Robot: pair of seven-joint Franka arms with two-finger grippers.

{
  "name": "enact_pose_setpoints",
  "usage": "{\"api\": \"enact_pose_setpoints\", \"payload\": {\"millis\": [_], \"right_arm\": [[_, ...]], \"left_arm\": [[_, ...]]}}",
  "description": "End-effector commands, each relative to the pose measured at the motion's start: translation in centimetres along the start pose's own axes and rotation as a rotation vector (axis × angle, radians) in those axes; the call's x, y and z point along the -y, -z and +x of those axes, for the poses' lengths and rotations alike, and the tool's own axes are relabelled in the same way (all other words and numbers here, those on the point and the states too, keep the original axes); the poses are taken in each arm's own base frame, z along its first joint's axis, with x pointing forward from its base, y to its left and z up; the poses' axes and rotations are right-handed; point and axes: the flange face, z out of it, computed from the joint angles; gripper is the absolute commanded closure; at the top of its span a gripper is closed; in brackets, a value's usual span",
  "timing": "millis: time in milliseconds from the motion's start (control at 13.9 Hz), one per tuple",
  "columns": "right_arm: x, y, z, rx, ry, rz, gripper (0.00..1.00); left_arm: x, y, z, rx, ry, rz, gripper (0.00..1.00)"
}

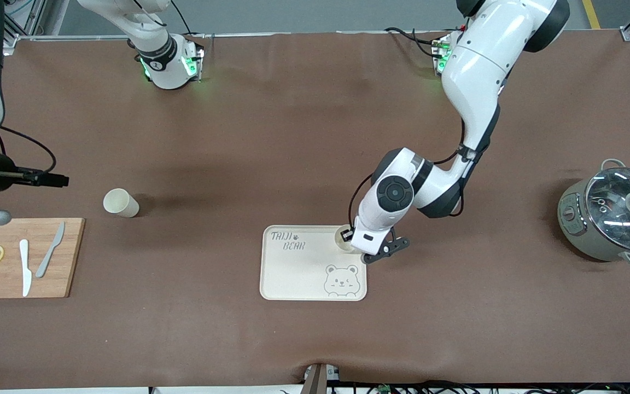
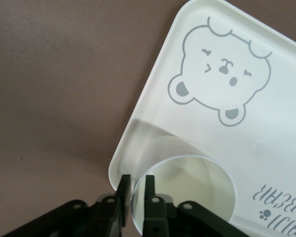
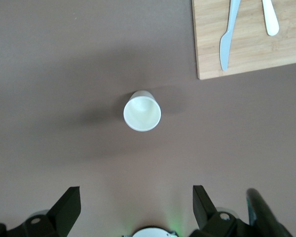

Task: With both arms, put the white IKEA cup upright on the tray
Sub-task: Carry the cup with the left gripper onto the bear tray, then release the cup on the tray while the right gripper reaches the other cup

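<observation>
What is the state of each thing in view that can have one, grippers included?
Left gripper: opening, letting go of the rim of the white cup on the tray, which stands upright.
Right gripper: open, over the table.
Second white cup on the brown table: upright, free.
Cream rectangular tray: flat, carrying one cup.
Grey cooking pot: closed by its glass lid.
</observation>
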Motion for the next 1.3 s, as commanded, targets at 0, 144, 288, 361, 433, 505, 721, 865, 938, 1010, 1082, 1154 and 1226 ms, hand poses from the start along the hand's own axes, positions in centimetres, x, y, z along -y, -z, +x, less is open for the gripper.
{"api": "enact_pose_setpoints", "payload": {"millis": [0, 144, 288, 361, 433, 505, 721, 865, 938, 1010, 1082, 1154, 1226], "right_arm": [[-0.8, -4.0, 1.9, -0.019, -0.022, -0.002, 0.0], [-2.1, -7.8, 2.7, -0.045, -0.041, 0.004, 0.0], [-2.5, -10.4, 3.0, -0.063, -0.046, 0.004, 0.0], [-3.2, -12.1, 3.0, -0.064, -0.056, 0.007, 0.0], [-3.6, -14.4, 2.9, -0.064, -0.064, 0.011, 0.0], [-3.4, -15.9, 2.7, -0.07, -0.061, 0.011, 0.0], [-3.4, -19.3, 2.0, -0.061, -0.063, 0.011, 0.12], [-3.1, -20.7, 1.5, -0.049, -0.058, 0.01, 0.36], [-3.2, -21.0, 1.3, -0.044, -0.059, 0.011, 0.43], [-3.3, -21.4, 1.0, -0.038, -0.061, 0.011, 0.49], [-3.3, -22.1, 0.9, -0.039, -0.061, 0.011, 0.49], [-3.2, -23.2, 0.7, -0.058, -0.063, 0.013, 0.5], [-3.0, -24.0, 0.5, -0.082, -0.061, 0.014, 0.57]], "left_arm": [[-0.5, 0.8, 0.7, -0.035, 0.003, -0.012, 0.08], [-0.7, 3.0, 1.4, -0.058, 0.013, -0.034, 0.0], [-0.9, 8.3, 1.8, -0.097, 0.015, -0.069, 0.0], [-0.1, 10.7, 2.6, -0.106, 0.027, -0.06, 0.0], [0.7, 13.3, 3.2, -0.119, 0.037, -0.06, 0.0], [0.9, 15.7, 3.4, -0.14, 0.03, -0.076, 0.0], [4.2, 22.3, 5.5, -0.173, 0.035, -0.068, 0.0], [6.7, 25.8, 6.2, -0.185, 0.001, -0.025, 0.0], [8.6, 27.5, 7.0, -0.2, -0.019, 0.02, 0.0], [10.4, 29.0, 7.7, -0.201, -0.034, 0.053, 0.0], [12.0, 29.9, 8.3, -0.186, -0.042, 0.082, 0.0], [13.8, 31.2, 8.9, -0.178, -0.033, 0.1, 0.0], [15.7, 32.2, 9.7, -0.169, -0.015, 0.117, 0.0]]}}
